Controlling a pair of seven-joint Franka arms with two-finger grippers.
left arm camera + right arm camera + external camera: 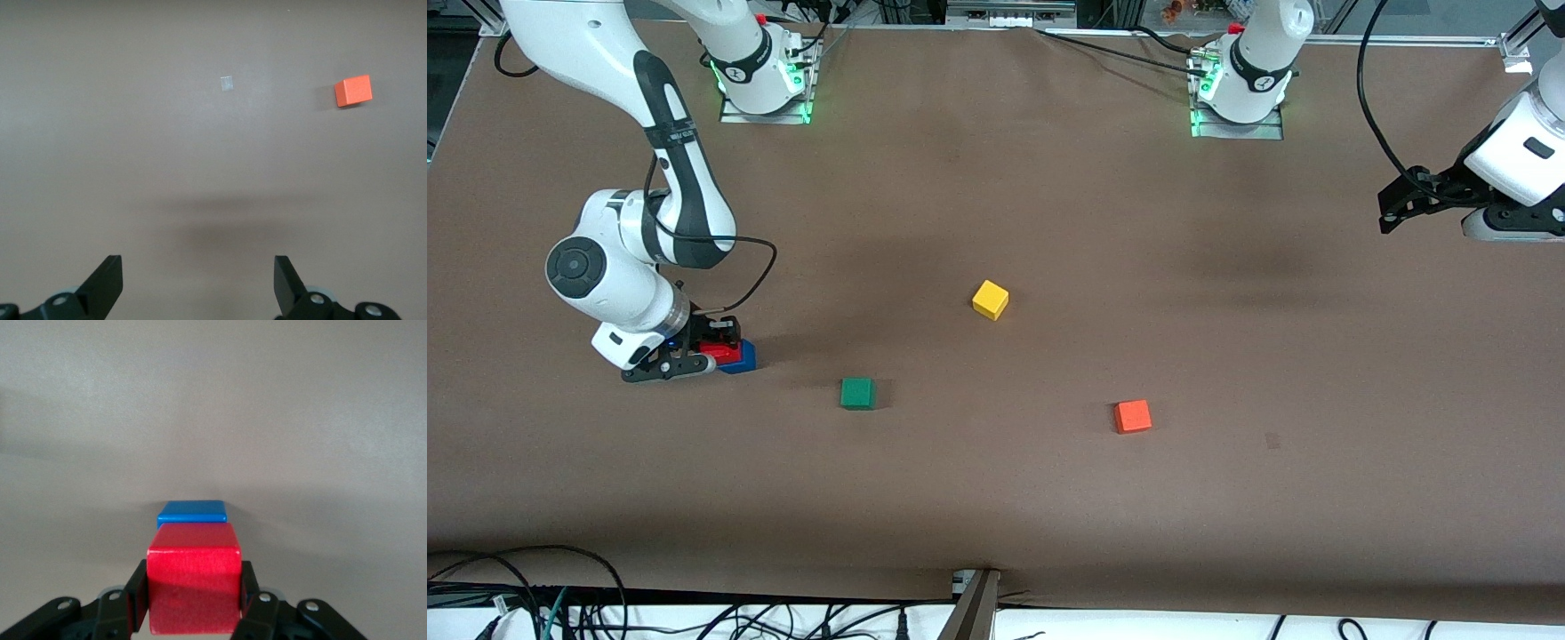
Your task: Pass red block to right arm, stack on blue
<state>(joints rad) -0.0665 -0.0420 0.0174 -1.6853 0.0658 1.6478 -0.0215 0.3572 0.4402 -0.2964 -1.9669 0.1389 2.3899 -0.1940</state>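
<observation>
Right claw [193,613] clamping red block [193,577] just over blue [192,512], slightly off-centre; left claw [198,287] wide, waiting.

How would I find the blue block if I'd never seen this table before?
Start at the right arm's end of the brown table, where the right gripper is down low, shut on the red block. The blue block is the small cube directly under that red one. It is the only blue cube; the green cube, yellow cube and orange cube sit alone, farther toward the left arm's end.
</observation>
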